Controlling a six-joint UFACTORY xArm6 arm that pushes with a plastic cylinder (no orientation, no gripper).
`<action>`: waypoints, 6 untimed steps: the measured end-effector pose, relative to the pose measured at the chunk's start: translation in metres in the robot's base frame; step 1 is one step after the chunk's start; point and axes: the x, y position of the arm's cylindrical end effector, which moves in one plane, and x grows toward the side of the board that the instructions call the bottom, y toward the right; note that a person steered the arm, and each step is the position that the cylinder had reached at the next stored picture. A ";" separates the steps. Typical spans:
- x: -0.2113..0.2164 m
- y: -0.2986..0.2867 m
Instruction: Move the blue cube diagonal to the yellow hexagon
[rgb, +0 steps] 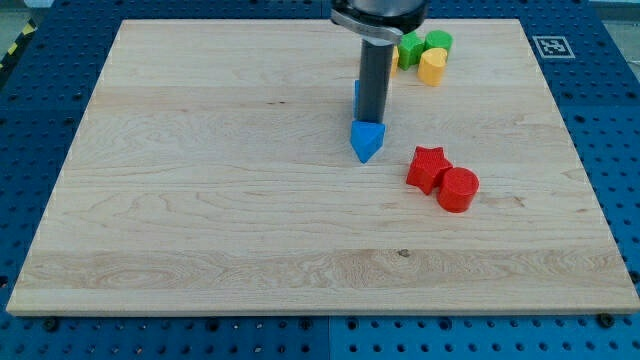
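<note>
The dark rod comes down from the view's top centre, and my tip (372, 120) rests on the board. A blue block, likely the blue cube (357, 97), shows only as a narrow strip at the rod's left edge, touching or very close to it; the rest is hidden. A blue pointed block (367, 141) lies just below my tip. A yellow block (432, 66), its shape hard to make out, sits up and to the right of my tip, below two green blocks.
Two green blocks (410, 48) (438, 41) sit near the board's top edge. A red star (428, 167) and a red cylinder (458, 189) touch each other right of the blue pointed block. The wooden board (200, 200) lies on a blue pegboard.
</note>
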 end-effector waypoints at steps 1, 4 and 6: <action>-0.006 0.027; -0.038 -0.016; -0.038 -0.058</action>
